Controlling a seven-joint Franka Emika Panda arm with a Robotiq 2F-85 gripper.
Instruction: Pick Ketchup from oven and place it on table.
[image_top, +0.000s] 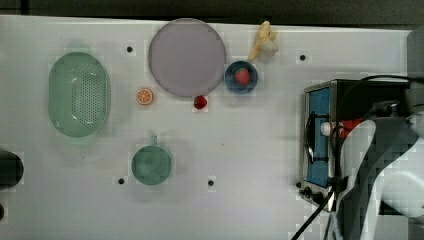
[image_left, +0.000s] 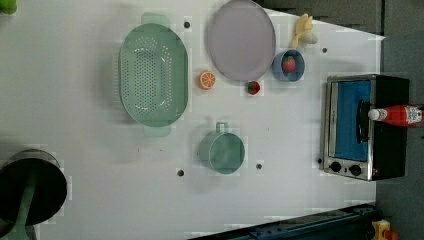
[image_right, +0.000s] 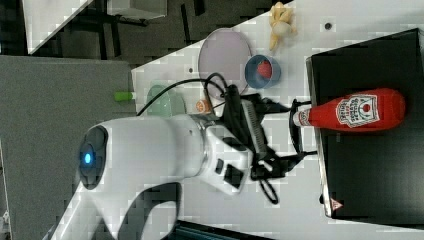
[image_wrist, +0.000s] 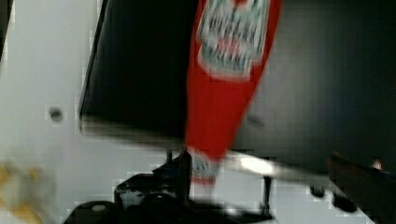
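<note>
The ketchup is a red bottle with a white cap, lying on its side on top of the black oven. Its cap pokes out past the oven's front edge. It also shows as ketchup, ketchup and ketchup. My gripper is open and still above the bottle, with nothing between its fingers. In the top view the gripper hangs over the oven, behind its blue glass door. The white table carries everything.
A green colander, a purple plate, a blue bowl holding a strawberry, a loose strawberry, an orange slice, a green cup and a banana lie towards the top view's left and middle.
</note>
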